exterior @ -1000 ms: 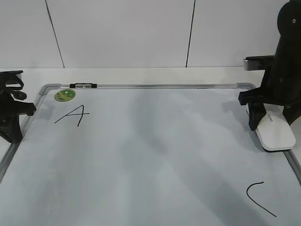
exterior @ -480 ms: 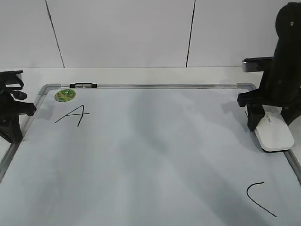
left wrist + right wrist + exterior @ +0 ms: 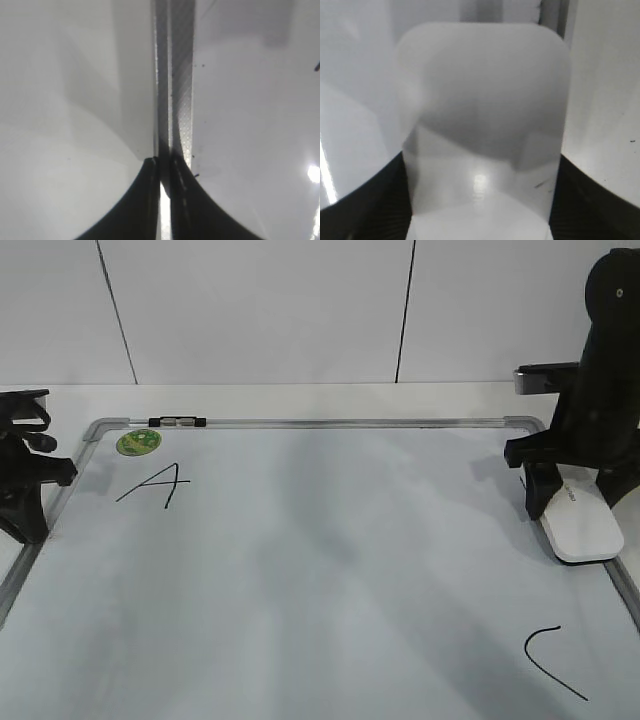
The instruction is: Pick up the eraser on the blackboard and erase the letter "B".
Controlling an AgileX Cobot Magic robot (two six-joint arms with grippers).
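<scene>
The white eraser (image 3: pixel 582 525) lies on the blackboard (image 3: pixel 300 570) at its right edge. My right gripper (image 3: pixel 574 498) stands over the eraser's far end, a black finger on each side, shut on it. In the right wrist view the eraser (image 3: pixel 482 115) fills the frame between the two fingers (image 3: pixel 480 205). No letter "B" shows anywhere on the board. My left gripper (image 3: pixel 28 522) is shut and empty over the board's left frame; the left wrist view shows its closed jaws (image 3: pixel 164 165) above the grey frame strip (image 3: pixel 181 75).
A black "A" (image 3: pixel 155 483) and a round green sticker (image 3: pixel 138 442) are at the far left of the board. A black "C" curve (image 3: pixel 550 660) is at the near right. A small black and clear piece (image 3: pixel 177 422) sits on the far frame.
My right gripper and the eraser have shifted slightly left on the board. The left arm has not moved.
</scene>
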